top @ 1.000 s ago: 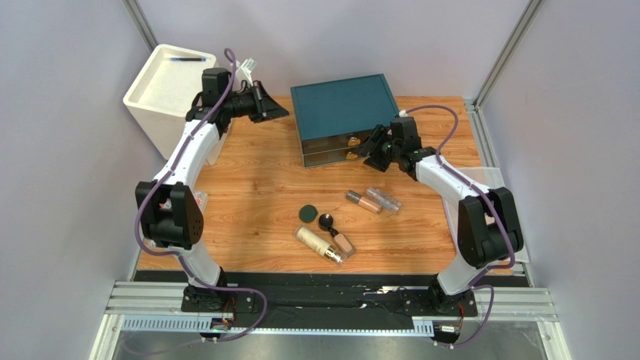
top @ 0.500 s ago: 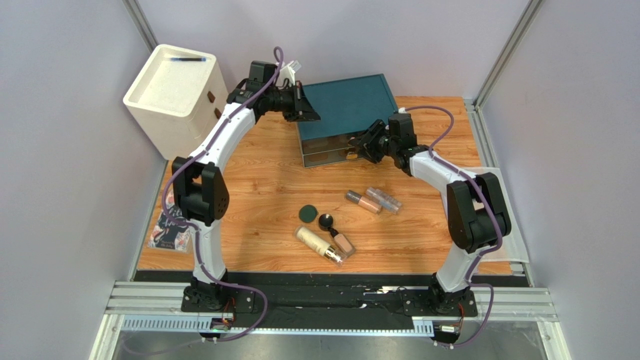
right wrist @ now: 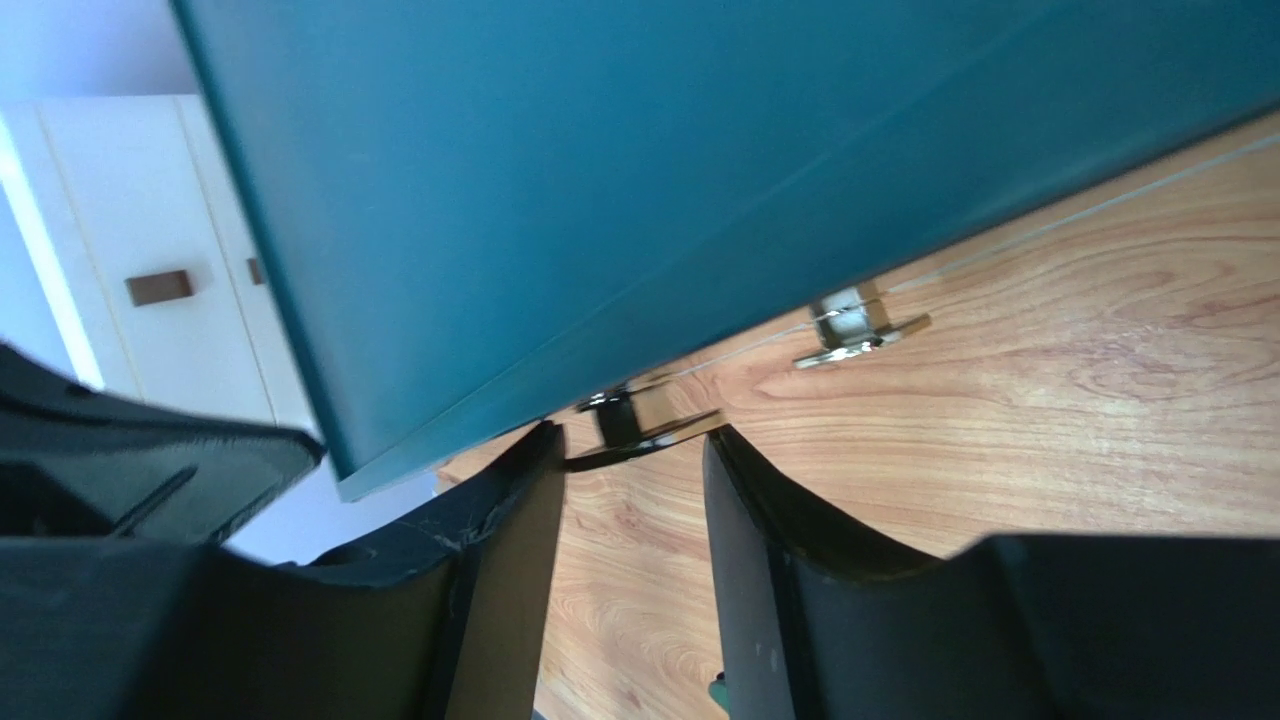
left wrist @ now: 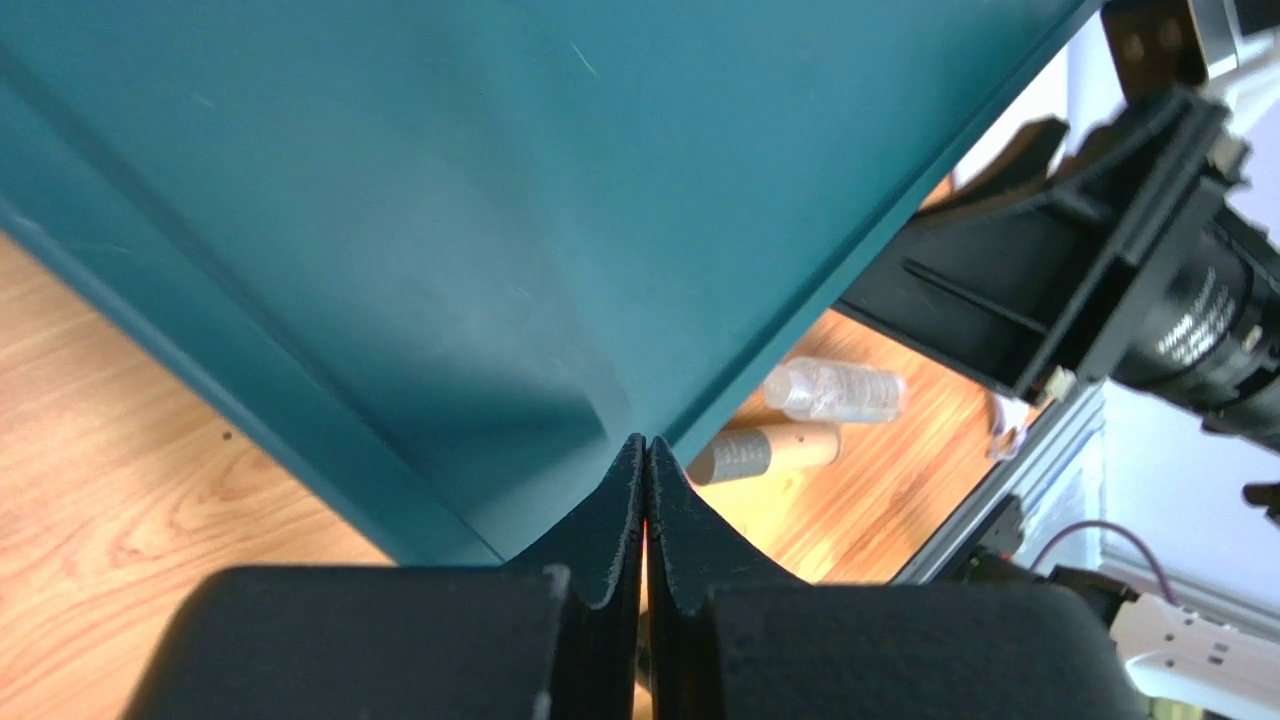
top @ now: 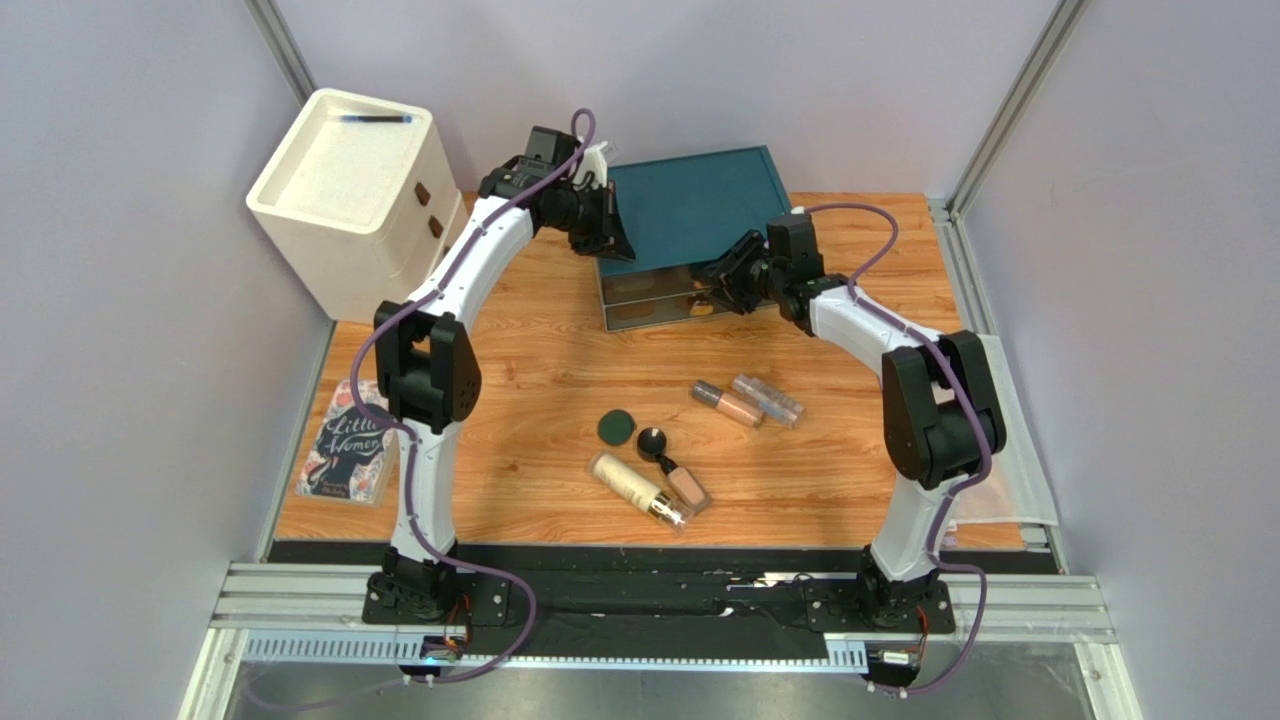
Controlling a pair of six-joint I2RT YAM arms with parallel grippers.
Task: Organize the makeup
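At the teal box (top: 706,195), the left claw (left wrist: 646,503), closed tight, has swung in; the right claw (right wrist: 631,450), spread, straddles a drawer handle (right wrist: 643,431), ready for makeup (top: 631,483)

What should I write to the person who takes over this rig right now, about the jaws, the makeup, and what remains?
Left gripper: jaws shut, tip at the teal drawer box top.
Right gripper: jaws open astride a drawer handle, not closed.
On the table: dark-green compact, black jar, cream bottle, foundation tube, tan tube, clear-capped tube.
Done: nothing stored.
Left: probably pull the handle, then store them.
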